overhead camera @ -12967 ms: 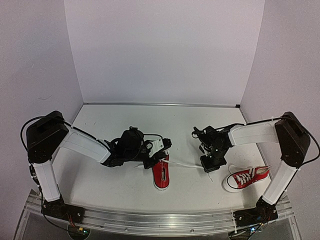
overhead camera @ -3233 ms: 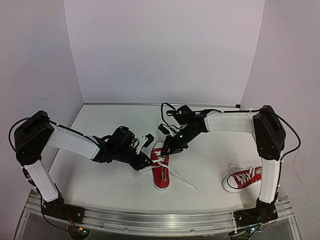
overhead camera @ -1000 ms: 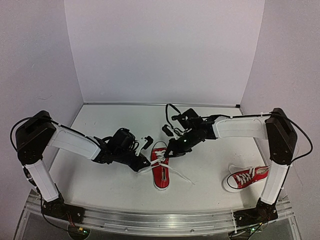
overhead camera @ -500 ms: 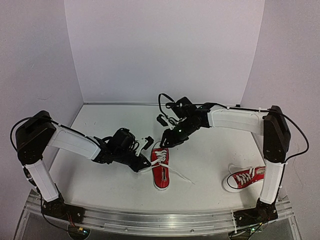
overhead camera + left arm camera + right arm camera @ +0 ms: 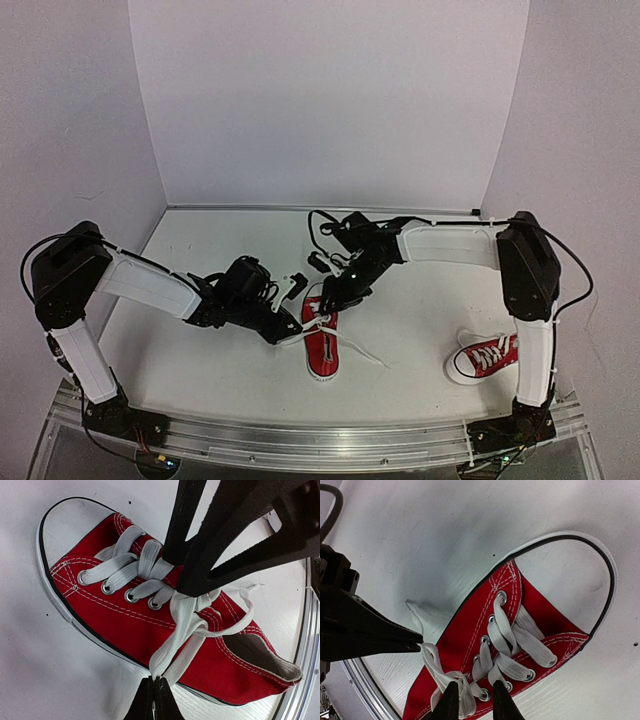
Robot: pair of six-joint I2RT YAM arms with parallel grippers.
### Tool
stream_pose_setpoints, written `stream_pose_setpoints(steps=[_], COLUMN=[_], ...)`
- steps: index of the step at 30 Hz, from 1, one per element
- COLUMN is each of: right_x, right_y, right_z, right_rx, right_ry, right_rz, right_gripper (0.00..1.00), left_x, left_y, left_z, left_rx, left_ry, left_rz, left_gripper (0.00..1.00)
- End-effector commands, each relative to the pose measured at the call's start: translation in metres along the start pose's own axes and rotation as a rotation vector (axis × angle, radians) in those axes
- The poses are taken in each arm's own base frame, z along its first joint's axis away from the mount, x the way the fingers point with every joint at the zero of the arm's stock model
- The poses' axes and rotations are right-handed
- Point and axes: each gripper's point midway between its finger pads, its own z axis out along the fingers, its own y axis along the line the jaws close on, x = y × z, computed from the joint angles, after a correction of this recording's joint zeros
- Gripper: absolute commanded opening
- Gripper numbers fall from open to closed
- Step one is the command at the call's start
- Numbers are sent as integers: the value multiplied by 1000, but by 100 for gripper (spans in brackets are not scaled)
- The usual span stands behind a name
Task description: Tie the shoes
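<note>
Laces partly behind right pincer

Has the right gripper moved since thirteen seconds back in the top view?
Yes. The right gripper has gone left, from the table between the two shoes to over the laces of the middle shoe, away from the right-hand shoe.
</note>
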Motion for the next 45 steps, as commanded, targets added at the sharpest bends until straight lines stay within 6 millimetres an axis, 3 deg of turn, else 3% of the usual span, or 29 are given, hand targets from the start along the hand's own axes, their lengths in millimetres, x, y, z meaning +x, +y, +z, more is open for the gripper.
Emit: stream_pose_setpoints(steps=[1,10,17,23,31,41,45], right_x=[-5,7,9,-2,-27,-15,-10], right_y=[9,7,7,16,25,17,19], right_z=[0,1,-5,-20,-48,-45,-38], right_rx=[-30,-29,-18,-34,-88,-155,-191], right_ry=[2,37,34,-36,-276,-391,-393], right_rz=[-27,-33,-36,-26,72,160,176], right_gripper=[20,15,0,0,0,0,0], left_x=[-16,-14,-12,-9,-3,0,-13], left_y=[-3,-2,-1,0,3,10,7], left_z=[-5,-6,-6,-5,-7,-8,-21], left_rx=[10,4,0,-1,-17,-54,-64], left_ry=[-49,-47,-42,-38,-40,-36,-119], left_rz=[25,25,24,19,10,17,62], left_gripper=[0,0,0,0,0,0,3])
